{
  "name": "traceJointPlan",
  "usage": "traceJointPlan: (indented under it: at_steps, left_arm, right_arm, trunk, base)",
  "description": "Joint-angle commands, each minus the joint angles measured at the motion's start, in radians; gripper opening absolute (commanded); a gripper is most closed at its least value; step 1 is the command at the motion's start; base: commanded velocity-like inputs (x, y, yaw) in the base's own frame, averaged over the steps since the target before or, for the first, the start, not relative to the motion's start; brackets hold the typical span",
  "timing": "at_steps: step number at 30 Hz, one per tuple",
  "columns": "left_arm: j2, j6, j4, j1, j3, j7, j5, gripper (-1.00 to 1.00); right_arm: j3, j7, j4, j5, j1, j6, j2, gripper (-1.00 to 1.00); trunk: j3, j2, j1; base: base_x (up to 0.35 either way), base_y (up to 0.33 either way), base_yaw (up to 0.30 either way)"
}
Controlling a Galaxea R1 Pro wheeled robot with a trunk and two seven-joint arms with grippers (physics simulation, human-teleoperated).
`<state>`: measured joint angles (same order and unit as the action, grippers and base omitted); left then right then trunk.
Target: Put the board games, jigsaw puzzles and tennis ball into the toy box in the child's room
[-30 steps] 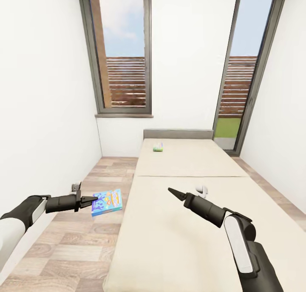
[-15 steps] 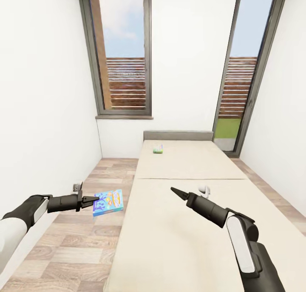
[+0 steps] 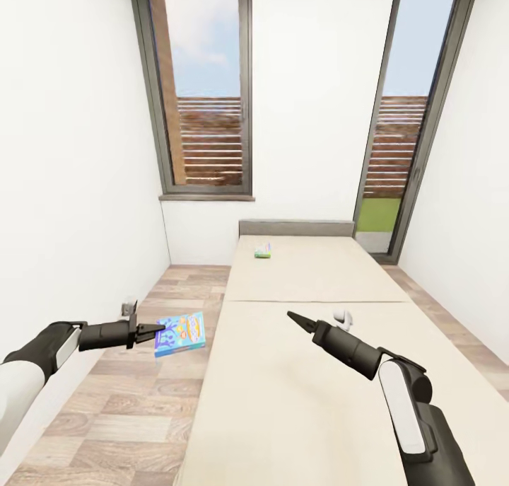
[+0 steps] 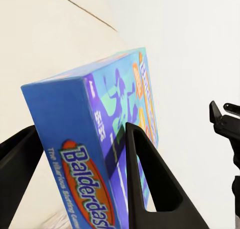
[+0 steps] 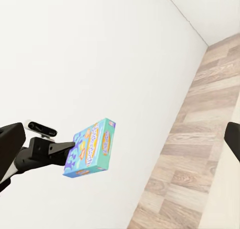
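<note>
We have the blue game (image 3: 179, 333) clamped in our left gripper (image 3: 150, 331), fingers (image 4: 150, 184) on either side of one end, and we carry it in the air over the wood floor (image 3: 134, 408) beside the bed (image 3: 311, 373). Our right gripper (image 3: 293, 319) hangs over the mattress with nothing in it; its fingers are spread wide open.

A second game (image 3: 263, 250), a small green-and-pale box, lies far up the bed near the headboard (image 3: 297, 227), well apart from both arms. The small white object (image 3: 343, 319) that shows over the mattress by our right arm is that arm's own wrist camera.

We judge the task to be early: one game in hand but not yet delivered, one left on the bed, and the table items and toy box ahead of us.
</note>
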<state>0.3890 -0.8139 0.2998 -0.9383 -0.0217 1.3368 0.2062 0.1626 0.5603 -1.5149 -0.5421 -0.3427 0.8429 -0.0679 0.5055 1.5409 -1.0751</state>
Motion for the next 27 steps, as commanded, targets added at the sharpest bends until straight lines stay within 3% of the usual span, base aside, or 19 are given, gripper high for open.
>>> traceJointPlan:
  at_steps: [1, 27]
  left_arm:
    - [0.000, -0.010, 0.001, -0.001, -0.004, 0.002, 0.002, -1.00]
    - [-0.002, -0.011, 0.008, -0.001, -0.005, 0.001, 0.001, -1.00]
  right_arm:
    - [0.003, 0.004, 0.001, 0.001, -0.001, 0.007, -0.001, 1.00]
    - [0.000, 0.003, 0.005, 0.010, -0.001, 0.005, -0.009, 1.00]
  trunk:
    - [-0.002, -0.007, 0.004]
    - [-0.084, -0.189, 0.104]
  base:
    - [0.000, 0.000, 0.000]
    - [0.000, 0.000, 0.025]
